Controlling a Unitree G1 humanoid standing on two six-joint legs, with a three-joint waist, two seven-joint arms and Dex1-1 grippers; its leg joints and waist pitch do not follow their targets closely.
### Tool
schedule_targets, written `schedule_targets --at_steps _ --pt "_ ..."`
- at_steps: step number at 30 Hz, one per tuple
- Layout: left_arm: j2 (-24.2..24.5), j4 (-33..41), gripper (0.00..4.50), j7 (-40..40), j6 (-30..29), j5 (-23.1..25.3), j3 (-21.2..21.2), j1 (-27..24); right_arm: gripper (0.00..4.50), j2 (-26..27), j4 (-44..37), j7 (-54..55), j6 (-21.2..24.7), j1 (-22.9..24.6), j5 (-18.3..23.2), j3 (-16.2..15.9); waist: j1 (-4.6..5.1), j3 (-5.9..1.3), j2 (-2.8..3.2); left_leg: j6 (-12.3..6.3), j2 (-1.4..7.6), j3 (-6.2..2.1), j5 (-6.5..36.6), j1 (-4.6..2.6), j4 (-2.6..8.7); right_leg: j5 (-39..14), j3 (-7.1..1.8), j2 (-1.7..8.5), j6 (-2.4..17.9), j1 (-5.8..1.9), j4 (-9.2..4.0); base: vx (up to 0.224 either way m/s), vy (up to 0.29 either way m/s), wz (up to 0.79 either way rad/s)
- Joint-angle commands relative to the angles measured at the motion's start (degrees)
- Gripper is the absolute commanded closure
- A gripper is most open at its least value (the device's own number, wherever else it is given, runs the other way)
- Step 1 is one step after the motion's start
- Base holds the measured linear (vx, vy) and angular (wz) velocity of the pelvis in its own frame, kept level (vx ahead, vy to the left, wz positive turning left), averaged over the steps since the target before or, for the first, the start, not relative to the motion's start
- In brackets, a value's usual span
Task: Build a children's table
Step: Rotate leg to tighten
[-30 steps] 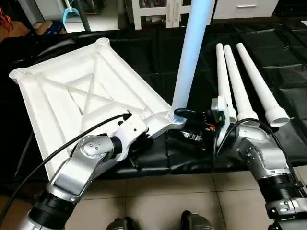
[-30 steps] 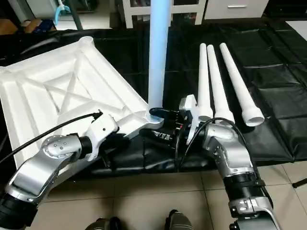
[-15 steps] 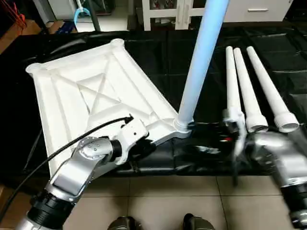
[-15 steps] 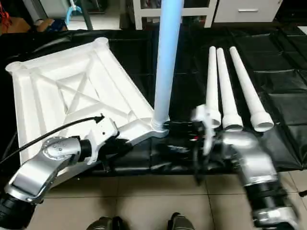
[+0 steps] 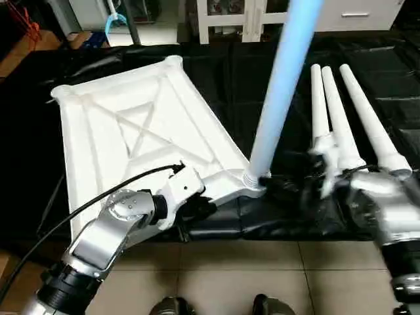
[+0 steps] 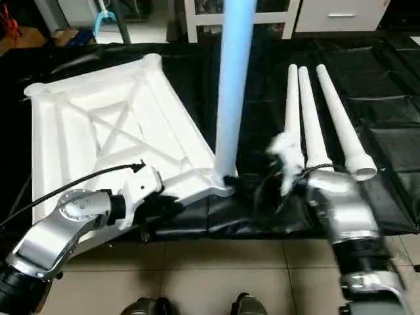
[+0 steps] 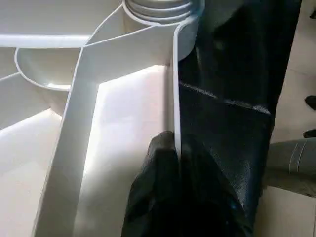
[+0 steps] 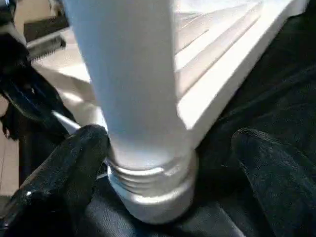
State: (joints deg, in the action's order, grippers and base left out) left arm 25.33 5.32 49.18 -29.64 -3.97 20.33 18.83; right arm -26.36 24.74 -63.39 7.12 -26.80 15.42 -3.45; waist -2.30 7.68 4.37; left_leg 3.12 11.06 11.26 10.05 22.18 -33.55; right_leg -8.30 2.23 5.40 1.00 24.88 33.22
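The leg (image 5: pixel 282 92) stands upright in the tabletop's (image 5: pixel 125 131) near corner socket, between the right claw's (image 8: pixel 168 163) wide-open fingers, while the left claw (image 7: pixel 168 163) pinches the tabletop's edge.

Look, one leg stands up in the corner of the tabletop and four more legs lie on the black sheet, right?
Not four. Three legs lie on the black sheet, as the left eye view shows. One leg does stand in the tabletop corner.
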Motion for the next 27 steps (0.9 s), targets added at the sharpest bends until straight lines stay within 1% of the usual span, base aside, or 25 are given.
schedule_targets --at_steps 1,4,5,8,9,10,11,12,13,16,17,19,20,22,23,25,26,27 --pt "-0.6 -1.1 4.5 2.4 -0.2 -0.4 4.0 -0.5 0.03 0.6 0.6 0.2 -1.5 -1.4 -1.0 -1.4 0.33 -4.25 -0.74 -6.73 1.42 -0.46 10.6 -1.27 3.62 -14.6 -1.16 1.66 14.2 -2.9 -3.43 0.0 0.0 0.0" --pt "-0.8 -1.2 4.5 2.4 -0.1 -0.2 3.9 -0.4 0.03 1.2 2.7 1.0 -3.4 -2.8 -2.0 -1.9 0.32 -4.22 -0.72 -6.82 1.5 -0.45 10.6 -1.33 3.71 -13.8 -1.19 1.54 14.3 -2.83 -3.33 0.0 0.0 0.0" --pt "-0.8 -1.2 4.5 2.4 -0.1 -0.1 3.9 -0.4 0.2 1.4 3.6 1.5 -4.2 -3.3 -2.6 -1.9 0.35 -4.21 -0.65 -6.65 1.5 -0.46 10.8 -1.29 3.74 -13.9 -1.17 1.58 14.4 -2.83 -3.29 0.0 0.0 0.0" --pt "-1.0 -0.9 4.5 2.3 -0.4 -0.2 4.0 -0.3 0.49 2.2 6.5 3.6 -6.5 -5.0 -4.0 -1.2 0.52 -4.14 -0.78 -6.49 1.33 -0.45 11.4 -1.05 3.72 -14.6 -1.2 1.76 14.2 -3.0 -3.33 0.0 0.0 0.0" --pt "-1.0 -0.8 4.5 2.3 -0.5 -0.2 4.0 -0.3 0.49 2.3 7.1 3.8 -7.2 -5.3 -4.3 -1.2 0.62 -4.07 -0.8 -6.45 1.34 -0.5 11.7 -1.0 3.79 -15.1 -1.19 1.77 13.9 -3.03 -3.42 0.0 0.0 0.0" --pt "-1.0 -0.8 4.5 2.3 -0.5 -0.3 4.1 -0.3 0.61 2.4 7.3 3.8 -7.4 -5.4 -4.4 -1.1 0.64 -4.12 -0.72 -6.38 1.39 -0.55 11.8 -1.03 3.79 -15.3 -1.17 1.84 13.9 -3.04 -3.38 0.0 0.0 0.0" --pt "-1.1 -0.8 4.5 2.3 -0.5 -0.3 4.0 -0.3 0.72 2.4 7.5 3.8 -7.5 -5.6 -4.4 -1.1 0.74 -4.05 -0.78 -6.4 1.36 -0.56 12.0 -0.97 3.85 -15.7 -1.13 1.76 13.7 -3.07 -3.46 0.0 0.0 0.0" --pt "-1.0 -0.8 4.5 2.3 -0.5 -0.3 4.0 -0.4 0.72 2.2 7.5 3.1 -7.5 -5.4 -4.6 -1.5 0.81 -3.98 -0.71 -6.36 1.37 -0.56 12.3 -0.97 3.88 -16.1 -1.15 1.76 13.6 -3.02 -3.55 0.0 0.0 0.0" --pt "-1.0 -0.8 4.5 2.3 -0.5 -0.3 4.0 -0.4 0.88 1.9 7.6 2.9 -7.7 -5.2 -4.8 -1.8 0.8 -4.01 -0.64 -6.29 1.39 -0.56 12.4 -1.04 3.88 -16.2 -1.14 1.73 13.5 -2.97 -3.58 0.0 0.0 0.0" --pt "-1.0 -1.1 4.5 2.3 -0.5 -0.1 3.9 -0.4 1.07 1.9 8.5 2.7 -8.7 -5.2 -5.0 -2.2 0.85 -3.99 -0.53 -6.24 1.42 -0.59 12.7 -1.02 3.95 -15.8 -1.12 1.68 13.6 -2.95 -3.56 0.0 0.0 0.0" --pt "-1.2 -1.4 4.5 2.2 -0.5 0.0 3.8 -0.2 1.07 2.1 8.9 2.8 -9.1 -5.2 -5.2 -2.1 0.86 -3.92 -0.5 -6.19 1.41 -0.58 12.9 -1.01 3.97 -16.0 -1.12 1.67 13.6 -2.92 -3.6 0.0 0.0 0.0" --pt "-1.5 -1.9 4.5 1.6 -0.6 0.2 3.6 0.0 1.32 2.6 10.0 3.5 -10.0 -5.3 -5.6 -1.9 0.87 -3.84 -0.55 -6.01 1.42 -0.57 13.7 -1.1 4.06 -16.7 -1.16 1.67 13.6 -2.83 -3.7 0.0 0.0 0.0" --pt "-1.8 -2.1 4.5 1.1 -0.7 0.2 3.4 0.1 1.32 2.9 10.6 4.3 -10.2 -5.3 -5.8 -1.7 0.87 -3.83 -0.52 -5.92 1.41 -0.55 14.0 -1.1 4.05 -17.0 -1.16 1.71 13.5 -2.81 -3.75 0.0 0.0 0.0" --pt "-2.8 -2.7 4.5 -0.6 -1.1 0.5 2.9 0.5 1.5 4.2 12.1 8.4 -9.9 -5.6 -6.5 -1.1 0.95 -3.69 -0.54 -5.45 1.42 -0.6 15.0 -1.03 4.2 -18.5 -1.16 1.75 13.2 -2.83 -3.88 0.0 0.0 0.0" --pt "-2.8 -2.7 4.5 -0.6 -1.1 0.5 2.9 0.5 1.6 4.2 12.1 8.4 -9.9 -5.6 -6.5 -1.1 1.01 -3.57 -0.49 -5.01 1.44 -0.67 15.6 -1.09 4.31 -19.6 -1.17 1.8 12.8 -2.7 -4.07 0.0 0.0 0.0" --pt "-4.3 -4.0 4.5 -3.1 -1.1 1.2 2.2 1.1 1.73 6.1 13.5 13.5 -9.1 -5.6 -7.3 -0.7 1.23 -3.34 -0.74 -3.94 1.32 -0.69 17.8 -1.18 4.53 -23.1 -1.13 1.76 11.5 -2.51 -4.42 0.0 0.0 0.0" --pt "-4.7 -4.4 4.5 -3.8 -1.1 1.4 1.9 1.3 1.75 6.6 14.0 14.8 -8.9 -5.6 -7.6 -0.7 1.23 -3.34 -0.74 -3.94 1.32 -0.69 17.8 -1.18 4.53 -23.1 -1.13 1.76 11.5 -2.51 -4.42 0.0 0.0 0.0" --pt "-6.5 -5.9 4.5 -7.0 -1.3 2.4 1.1 2.3 1.78 9.2 14.7 20.5 -7.2 -5.2 -8.3 -0.4 1.37 -3.29 -0.66 -3.38 1.25 -0.84 18.7 -1.15 4.65 -24.6 -1.09 1.8 10.7 -2.47 -4.52 0.0 0.0 0.0"
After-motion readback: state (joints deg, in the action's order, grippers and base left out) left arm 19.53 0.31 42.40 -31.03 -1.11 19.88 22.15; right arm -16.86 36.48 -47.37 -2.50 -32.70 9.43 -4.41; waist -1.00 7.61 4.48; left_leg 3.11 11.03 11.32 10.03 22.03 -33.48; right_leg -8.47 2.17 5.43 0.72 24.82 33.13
